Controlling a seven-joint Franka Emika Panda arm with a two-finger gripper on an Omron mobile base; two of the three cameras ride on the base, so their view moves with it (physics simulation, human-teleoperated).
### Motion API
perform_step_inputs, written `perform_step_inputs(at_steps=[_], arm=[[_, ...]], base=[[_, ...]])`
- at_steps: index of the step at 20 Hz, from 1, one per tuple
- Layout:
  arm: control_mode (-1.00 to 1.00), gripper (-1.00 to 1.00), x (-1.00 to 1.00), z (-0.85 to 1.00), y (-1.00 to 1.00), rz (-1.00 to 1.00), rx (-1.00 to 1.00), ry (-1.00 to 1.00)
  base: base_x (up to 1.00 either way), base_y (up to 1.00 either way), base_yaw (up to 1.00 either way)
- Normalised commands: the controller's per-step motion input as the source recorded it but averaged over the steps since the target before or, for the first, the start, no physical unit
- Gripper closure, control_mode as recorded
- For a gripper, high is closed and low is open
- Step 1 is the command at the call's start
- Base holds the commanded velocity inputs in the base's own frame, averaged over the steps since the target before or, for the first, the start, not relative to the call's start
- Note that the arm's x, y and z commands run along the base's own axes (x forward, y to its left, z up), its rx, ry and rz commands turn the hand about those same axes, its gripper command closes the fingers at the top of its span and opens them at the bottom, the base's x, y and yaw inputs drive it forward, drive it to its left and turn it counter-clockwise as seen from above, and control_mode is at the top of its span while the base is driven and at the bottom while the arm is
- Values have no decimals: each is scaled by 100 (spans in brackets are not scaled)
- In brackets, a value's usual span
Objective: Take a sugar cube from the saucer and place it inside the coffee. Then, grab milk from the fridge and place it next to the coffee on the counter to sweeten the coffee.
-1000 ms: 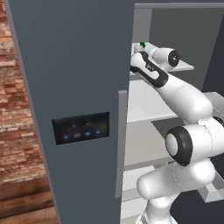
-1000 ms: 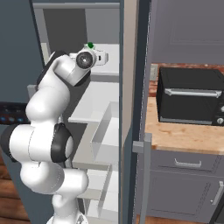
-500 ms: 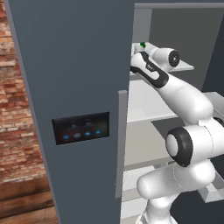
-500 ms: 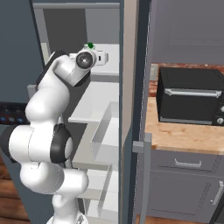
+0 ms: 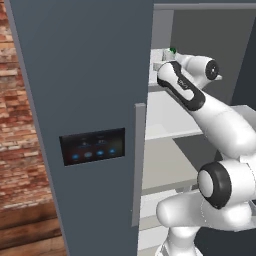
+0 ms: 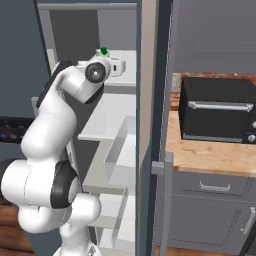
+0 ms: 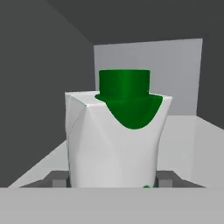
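The milk (image 7: pixel 118 144), a white carton with a green cap, is held upright just above an upper white shelf inside the open fridge (image 5: pixel 85 75). My gripper (image 7: pixel 113 180) is shut on the milk, with one dark fingertip (image 7: pixel 57 179) pressed against each lower side of the carton. In the base views the arm reaches up to that shelf, and the milk's green cap (image 5: pixel 173 50) (image 6: pixel 103 51) peeks out just past the wrist. The counter (image 6: pixel 210 150) lies to the right of the fridge. The coffee, the saucer and the sugar cube are out of view.
The open fridge door with its dark blue-lit panel (image 5: pixel 92 147) and vertical handle (image 5: pixel 139 160) stands close on the arm's left. White shelves (image 6: pixel 107 120) and a clear bin (image 6: pixel 120 160) sit below the hand. A black oven (image 6: pixel 217 115) rests on the counter over grey cabinets (image 6: pixel 215 210).
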Motion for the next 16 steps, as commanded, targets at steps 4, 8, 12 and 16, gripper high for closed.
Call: perform_step_inputs(at_steps=[4, 8, 12, 16], arm=[[-100, 100, -93, 74, -35, -2, 0, 2], [-100, 100, -99, 56, -39, 0, 0, 13], [-100, 100, -100, 7, -4, 0, -2, 21], [-100, 100, -100, -6, 9, 0, 0, 6]], base=[[0, 0, 0], [0, 0, 0], [0, 0, 0], [0, 0, 0]])
